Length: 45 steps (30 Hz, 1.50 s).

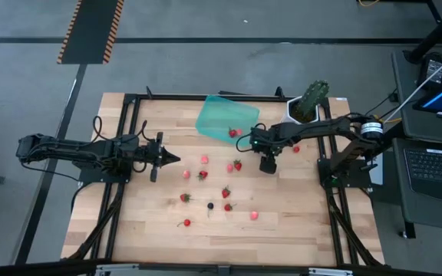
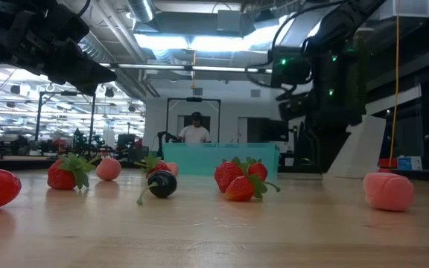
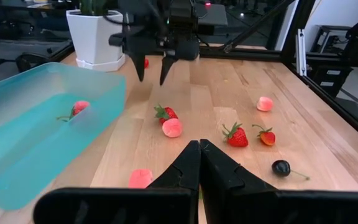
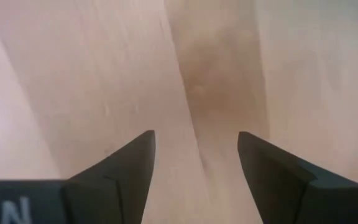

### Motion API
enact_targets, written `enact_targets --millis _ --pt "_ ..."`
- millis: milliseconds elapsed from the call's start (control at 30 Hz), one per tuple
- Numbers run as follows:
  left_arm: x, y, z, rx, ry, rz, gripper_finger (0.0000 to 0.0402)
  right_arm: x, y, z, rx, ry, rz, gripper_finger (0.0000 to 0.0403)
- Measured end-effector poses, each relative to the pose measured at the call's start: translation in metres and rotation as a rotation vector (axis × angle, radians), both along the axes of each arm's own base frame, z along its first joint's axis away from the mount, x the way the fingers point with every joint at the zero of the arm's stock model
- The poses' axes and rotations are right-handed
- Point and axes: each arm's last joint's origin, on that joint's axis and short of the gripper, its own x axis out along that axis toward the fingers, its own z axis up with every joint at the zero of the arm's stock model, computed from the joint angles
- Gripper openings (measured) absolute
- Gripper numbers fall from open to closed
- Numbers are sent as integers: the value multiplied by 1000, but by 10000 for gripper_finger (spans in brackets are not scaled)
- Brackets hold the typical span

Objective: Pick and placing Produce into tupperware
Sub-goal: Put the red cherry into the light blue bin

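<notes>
The teal tupperware (image 1: 227, 116) sits on the desk (image 1: 282, 222) and holds one red strawberry (image 1: 233, 133) and one pink fruit near its wall. Just beside the tupperware, the right gripper (image 1: 256, 143) hangs over bare wood, fingers (image 4: 132, 163) released and empty. More Produce (image 1: 203, 175) lies scattered on the desk away from the tupperware. Farther off, the left gripper (image 1: 173, 159) has its fingers clenched on nothing. A white pot (image 3: 96, 36) with a green plant stands near the tupperware. A letter N can be read on the right gripper.

A: Where's the tub (image 1: 225, 116)?
B: Far edge of table (image 1: 298, 222), plant pot (image 1: 301, 113) to its right. Two fruits (image 1: 233, 133) in it.
A: The rest?
B: Scattered mid-table, btwn both arms.
</notes>
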Motion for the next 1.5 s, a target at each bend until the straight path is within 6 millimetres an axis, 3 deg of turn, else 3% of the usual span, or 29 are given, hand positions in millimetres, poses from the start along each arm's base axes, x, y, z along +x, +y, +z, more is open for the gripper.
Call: enact_targets --millis 300,600,767,1000,1500 --pt "0 0 0 0 -2 0 0 -20 3 39 -59 -78 -21 232" --pt "0 0 0 0 -1 0 0 -61 11 30 -83 -46 -53 232" --pt "0 0 1 0 -6 0 0 -79 13 38 -96 -109 -62 232" --pt "0 0 1 0 -5 0 0 -91 3 55 -133 -201 -136 232" --pt "0 0 0 0 -5 0 0 -100 -27 45 -252 -85 -388 232"
